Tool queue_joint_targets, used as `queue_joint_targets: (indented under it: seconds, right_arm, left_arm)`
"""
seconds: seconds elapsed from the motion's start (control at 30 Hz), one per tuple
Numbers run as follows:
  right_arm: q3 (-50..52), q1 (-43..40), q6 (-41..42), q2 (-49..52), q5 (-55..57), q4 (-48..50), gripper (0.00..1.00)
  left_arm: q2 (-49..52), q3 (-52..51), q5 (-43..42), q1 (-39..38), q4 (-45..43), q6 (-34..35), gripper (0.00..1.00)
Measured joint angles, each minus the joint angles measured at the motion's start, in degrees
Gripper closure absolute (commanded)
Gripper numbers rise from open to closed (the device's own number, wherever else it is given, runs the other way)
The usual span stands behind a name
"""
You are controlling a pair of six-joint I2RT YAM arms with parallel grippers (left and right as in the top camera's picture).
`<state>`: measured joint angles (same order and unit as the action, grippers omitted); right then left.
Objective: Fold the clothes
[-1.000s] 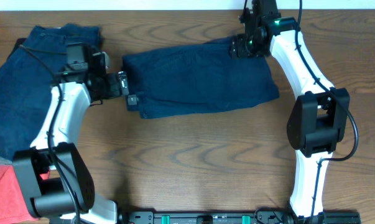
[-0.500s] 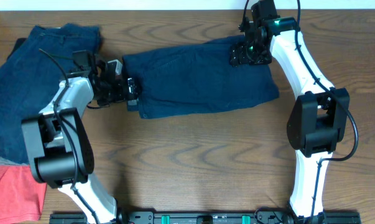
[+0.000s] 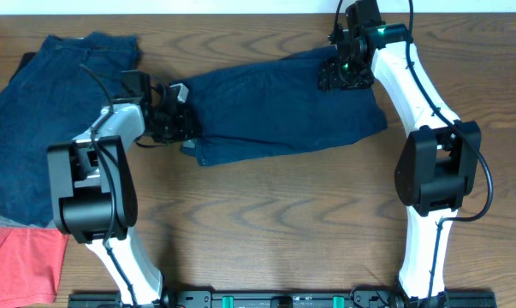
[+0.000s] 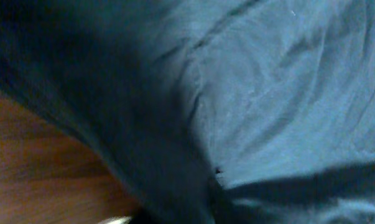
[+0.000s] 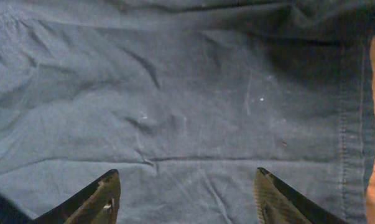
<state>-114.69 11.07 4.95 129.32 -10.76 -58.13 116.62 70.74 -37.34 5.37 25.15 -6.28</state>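
Observation:
The clothes (image 3: 283,107), dark navy shorts, lie folded across the middle of the table. My left gripper (image 3: 179,120) sits at their left edge, which is bunched up against it. In the left wrist view the navy fabric (image 4: 287,93) fills the frame and runs down into the jaws, so the gripper is shut on the cloth; its fingers are hidden. My right gripper (image 3: 341,75) hovers over the top right part of the shorts. Its two fingertips stand wide apart above flat fabric (image 5: 187,93), holding nothing.
Paler denim-blue shorts (image 3: 35,111) lie spread at the far left. A coral-red garment (image 3: 18,265) lies at the front left corner. Bare wooden table (image 3: 266,214) stretches in front of the navy shorts.
My left gripper has moved right onto the shorts' left edge and closed on it; that edge has shifted right and bunched. My right gripper has come slightly lower over the top right part.

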Motion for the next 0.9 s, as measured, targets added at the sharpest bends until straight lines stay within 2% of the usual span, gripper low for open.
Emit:
queue_joint_targets:
  seconds: [0.1,0.2,0.3,0.37,0.63,0.9]
  right_arm:
    - [0.0,0.0,0.0,0.0,0.0,-0.5,0.40]
    - [0.0,-0.2,0.2,0.0,0.0,-0.7,0.53]
    - [0.0,-0.4,0.4,0.0,-0.1,-0.6,0.93]
    - [0.2,-0.5,0.4,0.0,-0.2,-0.1,0.99]
    - [4.3,-0.1,1.8,0.7,-1.1,3.8,0.99]
    - [12.6,0.5,3.5,2.5,-7.4,9.7,0.99]
  left_arm:
    - [-0.2,0.4,0.0,-0.1,1.9,1.9,0.94]
    - [-0.9,2.1,1.6,0.3,8.2,3.1,0.94]
    - [-3.9,5.1,6.6,0.4,17.2,3.3,0.94]
    - [-6.4,7.6,9.5,0.4,21.8,2.7,0.94]
    - [-13.6,19.5,14.8,0.4,32.8,-2.3,0.94]
    - [-13.6,22.0,16.2,-0.6,34.4,-4.2,0.94]
